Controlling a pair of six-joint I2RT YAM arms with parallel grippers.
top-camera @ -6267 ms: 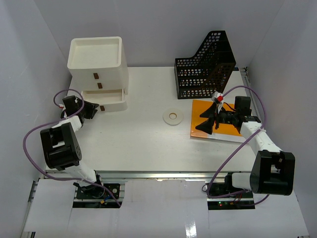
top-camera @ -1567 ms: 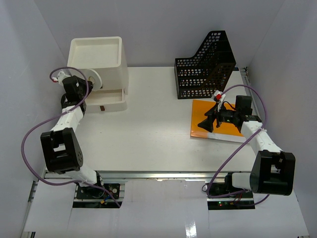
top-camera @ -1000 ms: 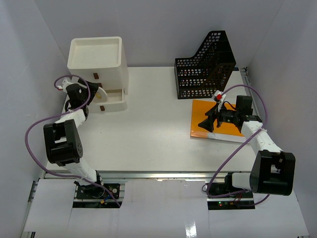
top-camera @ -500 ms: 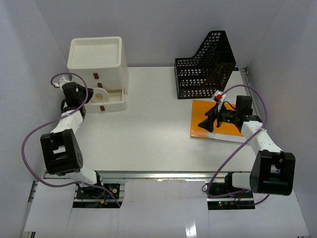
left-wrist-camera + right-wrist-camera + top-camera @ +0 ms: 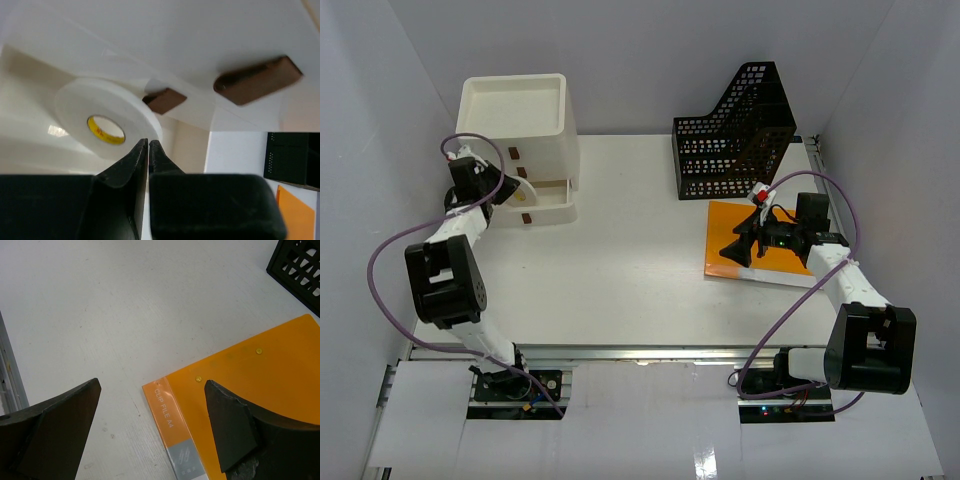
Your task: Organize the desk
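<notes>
Left black two-finger gripper [image 5: 148, 144] has its fingers pinched right together, arm stretched toward 12 o'clock, wrist turned to 3. Right black two-finger gripper [image 5: 151, 385] is spread wide, aimed at 9 o'clock and tipped downward.

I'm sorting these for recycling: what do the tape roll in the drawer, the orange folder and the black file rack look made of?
White tape roll with a yellow core: probably foam or paper tape, matte, thick winding. Flat orange clip file: likely plastic sheet, smooth, faint sheen, printed label. Black perforated file rack: probably moulded plastic, not metal mesh.
</notes>
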